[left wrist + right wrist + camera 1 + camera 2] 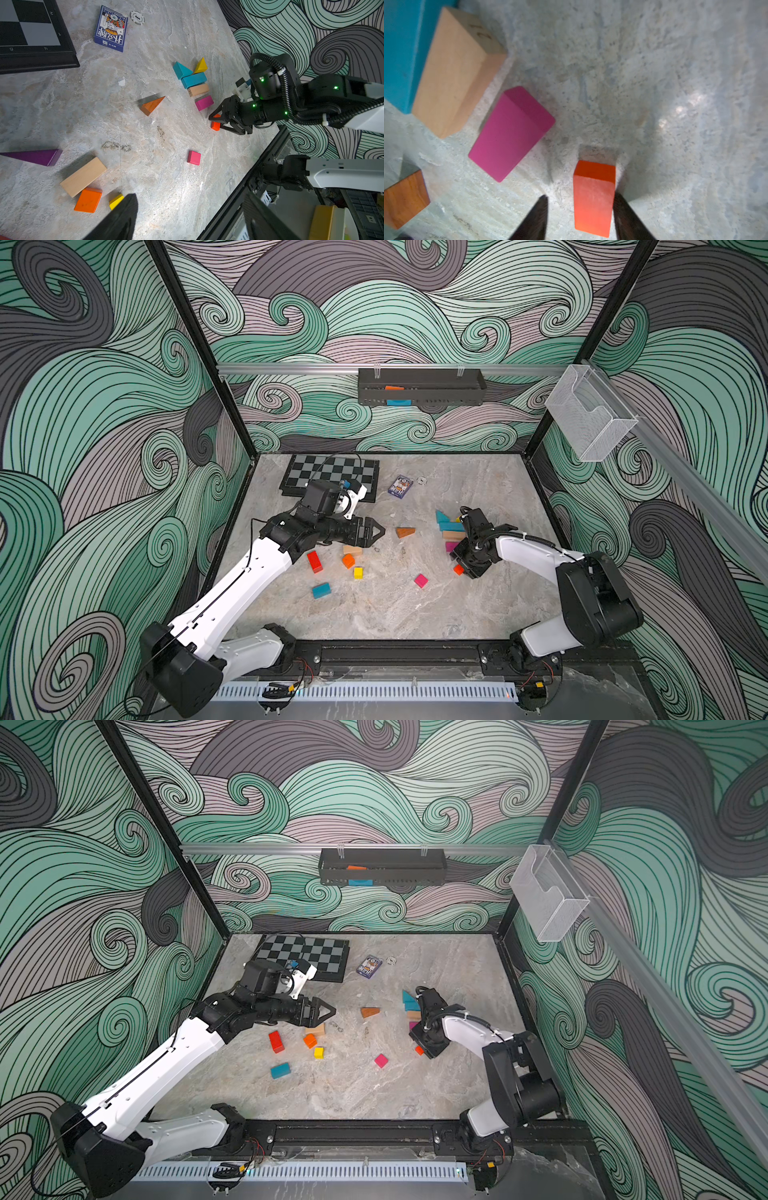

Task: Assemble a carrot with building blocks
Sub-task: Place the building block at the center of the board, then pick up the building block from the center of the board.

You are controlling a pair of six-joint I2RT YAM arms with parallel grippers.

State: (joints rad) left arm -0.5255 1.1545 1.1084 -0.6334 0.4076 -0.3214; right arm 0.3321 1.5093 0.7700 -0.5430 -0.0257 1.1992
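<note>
1. Marbled grey table stands inside wave-patterned walls, and your blocks lie scattered across its middle band.
2. Your right gripper points down at the orange-red block. That block lies flat on the table's right half, nearer the middle than the right edge.
3. Its jaws straddle the block without clamping. One finger sits against a long side, and the other stands clear with bare table between.
4. The block's long axis runs along the gap between the fingers, with its darker short end facing away from the wrist.
5. Just past it, toward the far edge, you have a row: magenta cuboid, beige cuboid, teal cuboid. All three lie flat, long axes roughly parallel to the far edge. Beige and teal touch; magenta sits slightly apart and skewed.
6. A teal wedge and a yellow wedge cap the row's far end.
7. The brown wedge lies near the table's middle, its thin tip pointing at the row.
8. Your left gripper hovers just left of that wedge, aimed toward the right edge, jaws spread and holding nothing.
</note>
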